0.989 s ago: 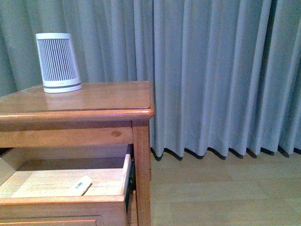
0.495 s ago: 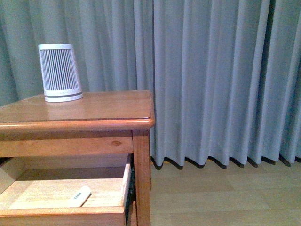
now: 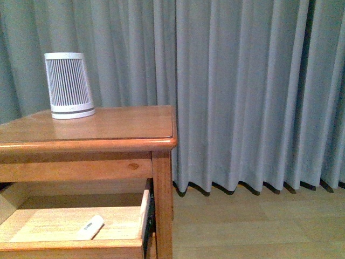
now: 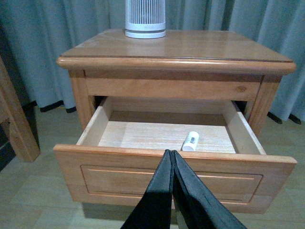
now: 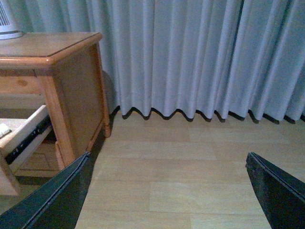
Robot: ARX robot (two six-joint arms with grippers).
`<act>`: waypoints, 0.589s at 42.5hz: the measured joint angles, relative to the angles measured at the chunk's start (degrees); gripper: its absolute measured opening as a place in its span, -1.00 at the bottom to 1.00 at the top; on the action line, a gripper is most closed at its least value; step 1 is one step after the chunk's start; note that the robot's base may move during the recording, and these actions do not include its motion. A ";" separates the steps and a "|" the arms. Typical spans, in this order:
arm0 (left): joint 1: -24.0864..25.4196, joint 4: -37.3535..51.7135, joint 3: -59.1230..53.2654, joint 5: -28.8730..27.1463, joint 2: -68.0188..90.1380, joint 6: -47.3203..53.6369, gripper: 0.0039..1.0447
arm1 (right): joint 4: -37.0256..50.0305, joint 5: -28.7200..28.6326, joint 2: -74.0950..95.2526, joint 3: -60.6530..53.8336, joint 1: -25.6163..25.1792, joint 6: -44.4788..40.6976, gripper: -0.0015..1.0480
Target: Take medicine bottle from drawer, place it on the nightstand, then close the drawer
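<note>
– Brown wood fills the front view: the nightstand (image 3: pixel 124 121), and no arms at all. Where is the bottle?

– The bottle (image 3: pixel 91 227) lies on its side in the drawer (image 3: pixel 144 208). The drawer is pulled out, so a gripper can reach in. A big ribbed pot (image 3: pixel 69 85) stands at the back of the top. I think the bare wood in front of it is a good spot for the bottle.

– What does the left wrist view show?

– The left gripper (image 4: pixel 171 152) hangs just in front of the drawer's front board, with its tips pointing in. Its two fingers (image 4: pixel 157 200) are pressed flat together and hold nothing. The bottle is just past the tips, a bit to one side, down on the drawer bottom.

– Can it grab like that?

– No, I don't think so. It must spread its fingers first. Then it must go over the front board and down, because the bottle lies low and flat.

– And the right wrist view?

– The right gripper (image 5: pixel 167 155) is spread wide and holds nothing. Only the floor (image 5: pixel 200 143) and the curtain (image 5: pixel 190 57) are ahead of it. The nightstand is off to its side, well apart. I guess it hangs there to be out of the way. Maybe it could push the drawer in later.
</note>
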 joint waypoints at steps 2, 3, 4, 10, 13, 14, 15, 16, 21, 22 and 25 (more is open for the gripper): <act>-0.04 -0.90 -0.17 -0.04 -1.11 0.00 -0.94 | 0.00 -0.02 0.00 0.00 0.00 0.00 0.87; -0.09 -0.81 -0.48 -0.04 -1.60 0.00 -0.94 | 0.00 -0.02 0.00 0.00 0.00 0.00 0.87; -0.11 -0.04 -1.22 -0.04 -2.16 0.00 -0.94 | 0.00 -0.04 0.00 0.00 0.00 0.00 0.87; -0.15 -2.49 -2.19 -0.07 -5.31 0.00 -0.94 | 0.00 -0.02 0.00 0.00 0.00 0.00 0.87; -0.15 -3.82 -2.19 -0.07 -6.56 0.00 -0.94 | 0.00 -0.02 0.00 0.00 0.00 0.00 0.87; -0.15 -4.28 -2.19 -0.07 -7.02 0.00 -0.94 | 0.00 -0.02 0.00 0.00 0.00 -0.02 0.87; -0.15 -4.72 -2.19 -0.07 -7.48 0.00 -0.94 | 0.00 -0.02 0.00 0.00 0.00 0.00 0.87; -0.15 -5.16 -2.19 -0.07 -7.91 0.00 -0.94 | 0.00 -0.02 0.00 0.00 0.00 -0.02 0.87; -0.15 -8.28 -2.16 -0.09 -10.82 0.02 -0.94 | 0.00 -0.02 0.00 0.00 0.00 0.00 0.87; -0.15 -10.64 -2.16 -0.07 -12.22 0.02 -0.94 | 0.00 -0.02 0.00 0.00 0.00 -0.02 0.87; -0.15 -16.13 -2.16 -0.07 -17.55 0.00 -0.94 | 0.00 0.00 0.00 0.00 0.00 0.00 0.87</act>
